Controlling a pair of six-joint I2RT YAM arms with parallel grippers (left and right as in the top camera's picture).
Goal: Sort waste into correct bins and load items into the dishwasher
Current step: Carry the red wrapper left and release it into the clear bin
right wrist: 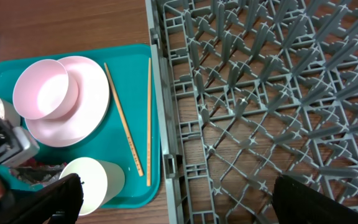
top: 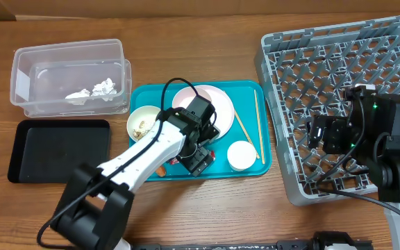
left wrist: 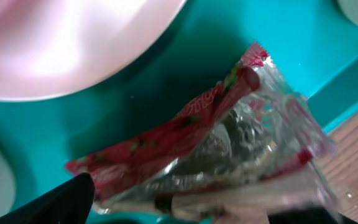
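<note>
Here the foil wrapper (left wrist: 229,149) lies between pink plate (left wrist: 61,43) and teal tray rim (left wrist: 345,82).

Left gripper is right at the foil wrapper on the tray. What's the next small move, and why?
Probably close the left gripper on the foil wrapper. In the wrist view its fingers stand apart low on either side of the wrapper, which lies on the teal tray beside the pink plate, so a grasp looks lined up.

foil wrapper (left wrist: 229,155): blurred, cut by picture edge | pink plate (left wrist: 61,43): mostly out of frame | left gripper (top: 200,161): hides wrapper overhead, jaw gap unreadable | dish rack (top: 325,76): right side cropped
</note>
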